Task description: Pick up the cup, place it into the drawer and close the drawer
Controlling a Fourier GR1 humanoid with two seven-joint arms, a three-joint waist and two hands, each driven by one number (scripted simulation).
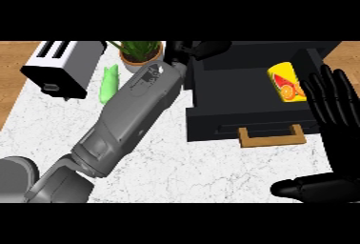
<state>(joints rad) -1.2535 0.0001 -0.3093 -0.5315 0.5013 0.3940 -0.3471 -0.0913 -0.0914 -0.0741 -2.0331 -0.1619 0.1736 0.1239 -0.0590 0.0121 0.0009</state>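
1 cup (pixel 285 82) in 1 open drawer (pixel 211 125) | right hand (pixel 330 102) spread flat, holds nothing | left hand (pixel 207 47): cannot tell | 1 toaster (pixel 60 64)

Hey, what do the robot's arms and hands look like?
The left forearm is a smooth grey shell in segments, with a small dark marking near the wrist. The left hand is black. The right hand is glossy black, with long slim fingers.

Items lying left of the left hand (pixel 207 48): a potted plant (pixel 139 53) just beside it; a green object (pixel 109 83) lying beside the pot, farther left; a toaster (pixel 60 66) with two slots, farthest from the hand. All rest on the white marbled counter (pixel 197 167), bordered by wood (pixel 10 62).
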